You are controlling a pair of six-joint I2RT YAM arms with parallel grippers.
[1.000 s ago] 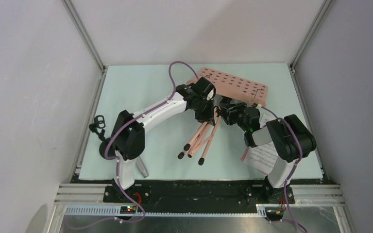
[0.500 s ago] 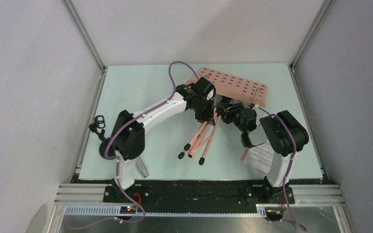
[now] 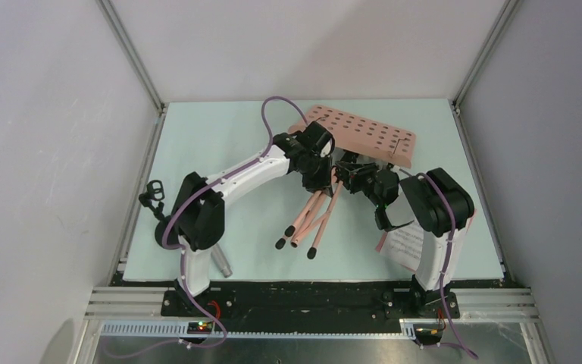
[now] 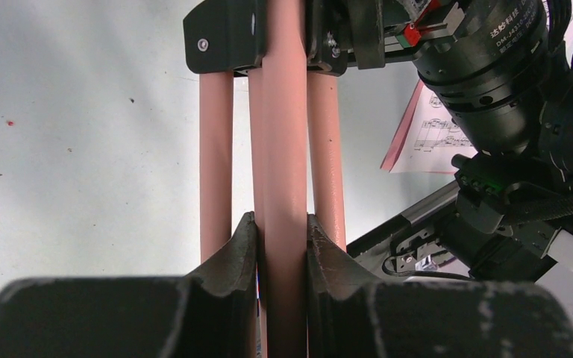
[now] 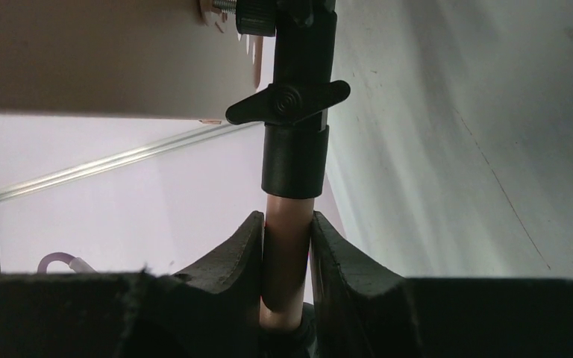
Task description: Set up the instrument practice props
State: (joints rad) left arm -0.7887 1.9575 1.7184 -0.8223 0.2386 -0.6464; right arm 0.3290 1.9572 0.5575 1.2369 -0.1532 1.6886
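Note:
The salmon-pink music stand lies tilted over the mat, its perforated desk (image 3: 364, 136) at the back and its folded legs (image 3: 311, 220) pointing toward me. My left gripper (image 3: 320, 182) is shut on the stand's centre pole (image 4: 283, 149), with legs either side of it. My right gripper (image 3: 348, 176) is shut on the stand's upper tube (image 5: 287, 261), just below the black clamp collar (image 5: 292, 160). White and pink sheet-music pages (image 3: 405, 246) lie under the right arm and also show in the left wrist view (image 4: 429, 134). The black mic stand (image 3: 154, 199) stands at the left edge. The grey microphone (image 3: 220, 262) lies near the left arm's base.
The pale green mat (image 3: 220, 144) covers the table inside grey enclosure walls. Aluminium frame posts (image 3: 132, 57) run along the corners. A black rail (image 3: 311, 299) carries both arm bases at the near edge.
The right arm's elbow has swung left and back, closer to the stand. The stand's legs have shifted slightly left. The left gripper keeps its hold on the stand, and the right has just closed on it.

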